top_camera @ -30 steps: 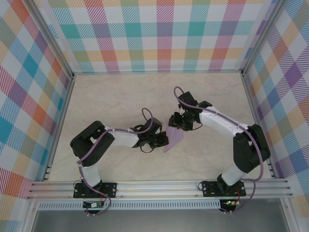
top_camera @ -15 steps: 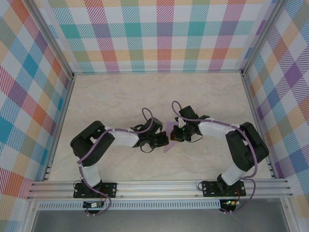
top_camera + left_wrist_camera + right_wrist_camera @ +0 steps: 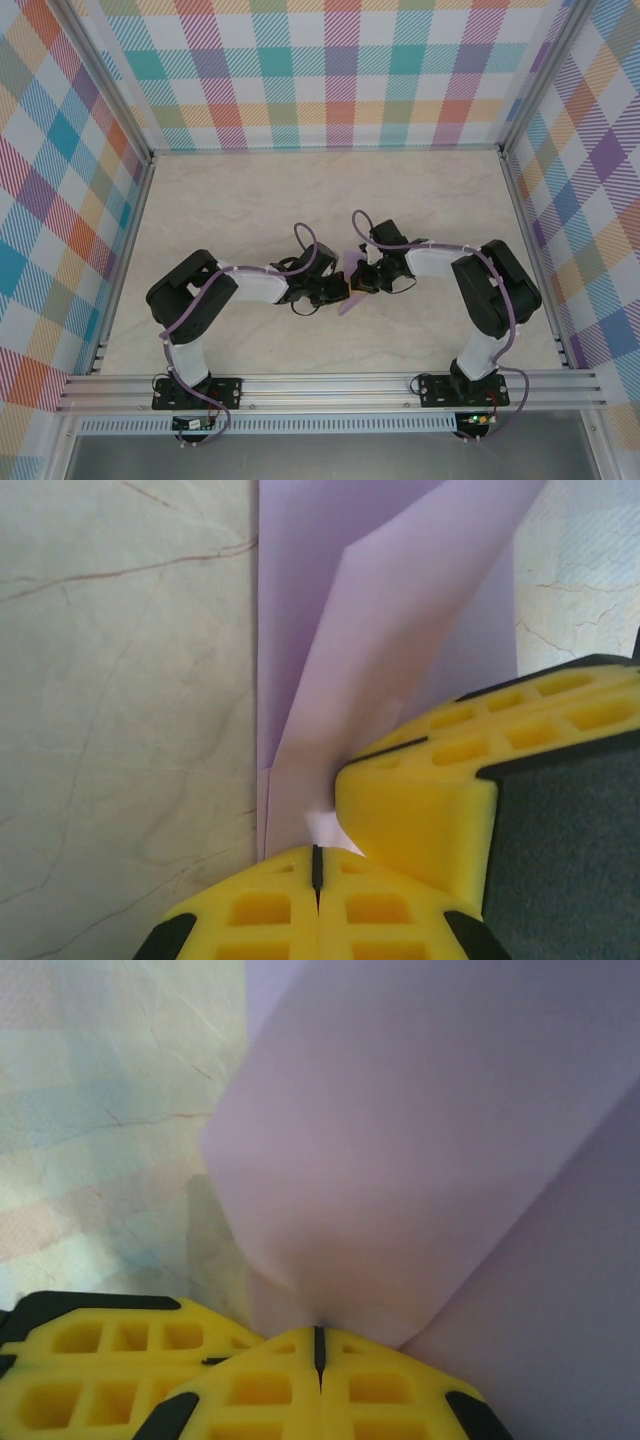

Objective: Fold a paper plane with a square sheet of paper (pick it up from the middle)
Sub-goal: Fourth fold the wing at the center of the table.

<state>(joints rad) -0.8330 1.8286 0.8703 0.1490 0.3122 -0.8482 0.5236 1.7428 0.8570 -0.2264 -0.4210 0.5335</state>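
1. My right arm (image 3: 440,262) has swung in to the left over the last second. Its elbow has folded closer to its base, and its wrist now sits hard against my left one at mid-table.
2. My left arm (image 3: 255,285) has stayed where it was on the pale marble-look tabletop (image 3: 230,200).
3. The creased lavender-purple sheet of thin paper (image 3: 348,302) sits between the two wrists. Less of it shows from above than before, and a folded flap (image 3: 400,610) rises from it.
4. My right gripper (image 3: 318,1345), parted a second ago, is now clenched on the paper's fold.
5. My left gripper (image 3: 316,865) stays clamped on the paper's near edge, touching the right gripper's yellow finger (image 3: 420,800).
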